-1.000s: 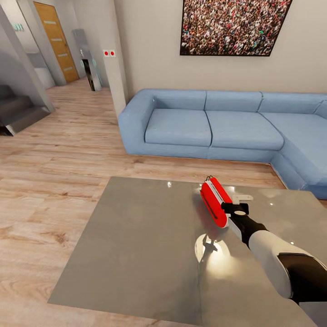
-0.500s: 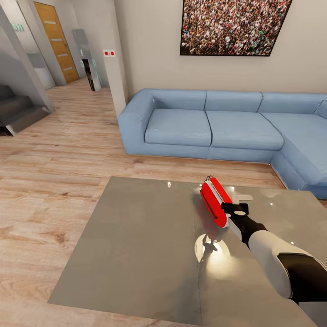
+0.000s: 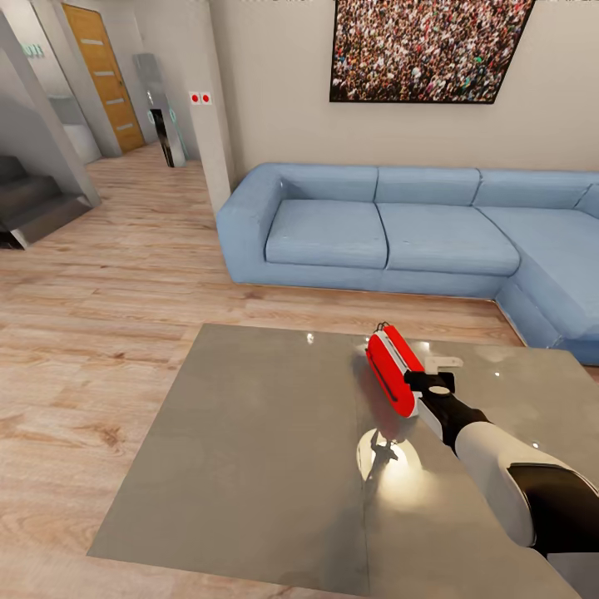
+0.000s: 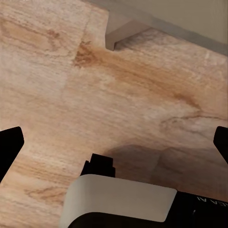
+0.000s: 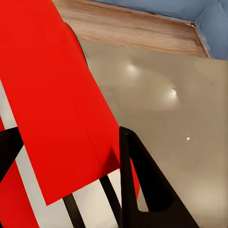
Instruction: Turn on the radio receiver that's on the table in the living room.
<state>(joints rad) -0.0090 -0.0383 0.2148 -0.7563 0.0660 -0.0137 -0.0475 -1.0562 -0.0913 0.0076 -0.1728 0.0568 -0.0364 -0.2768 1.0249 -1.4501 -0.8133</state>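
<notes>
The radio receiver, red-fronted with a white edge and a thin strap loop at its far end, stands tilted on edge over the right half of the glossy grey table. My right gripper is shut on its near end. In the right wrist view the radio's red face sits close between the black fingers, with the tabletop beyond. My left gripper is open over the wood floor, nothing between its fingers.
A long blue corner sofa runs behind the table, under a framed crowd photo. Light wood floor spreads to the left toward stairs and a wooden door. A bright lamp reflection lies on the tabletop.
</notes>
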